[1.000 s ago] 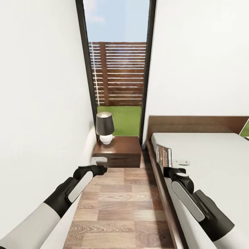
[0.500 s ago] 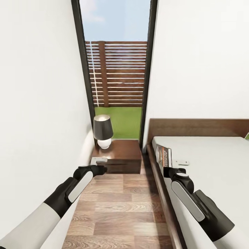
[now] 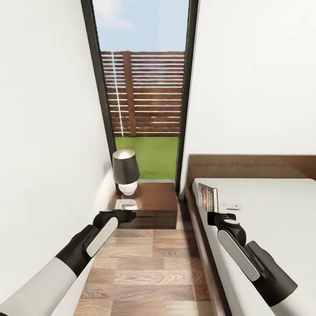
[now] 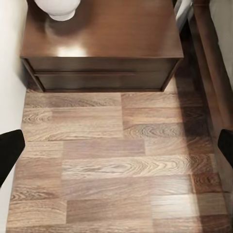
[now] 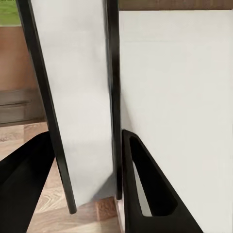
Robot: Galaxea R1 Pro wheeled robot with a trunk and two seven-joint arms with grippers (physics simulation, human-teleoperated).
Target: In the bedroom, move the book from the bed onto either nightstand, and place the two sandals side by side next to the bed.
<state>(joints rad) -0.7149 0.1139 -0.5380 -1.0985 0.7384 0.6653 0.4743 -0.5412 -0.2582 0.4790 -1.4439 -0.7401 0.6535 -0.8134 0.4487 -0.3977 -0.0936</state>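
While the right gripper (image 3: 212, 205) hung over the bed (image 3: 263, 206) edge, its fingers (image 5: 145, 189) were clamped on the book (image 3: 208, 197), which stood upright on its edge between them, its printed cover facing the nightstand (image 3: 151, 206). Seen from the right wrist, the book (image 5: 77, 97) was a pale slab with dark edges, pinched between the two black fingers. The nightstand stood beside the bed's headboard (image 3: 250, 166), against the wall (image 3: 44, 131) below a tall window (image 3: 142, 87). On the nightstand's top sat a lamp (image 3: 126, 171) with a dark shade and white base, toward the wall side. The left gripper (image 3: 127, 204) hovered in front of the nightstand over the plank floor (image 3: 153, 267); from the left wrist its fingers (image 4: 9, 150) were spread wide apart and held nothing, with the nightstand (image 4: 102, 48) and its drawer front between them.
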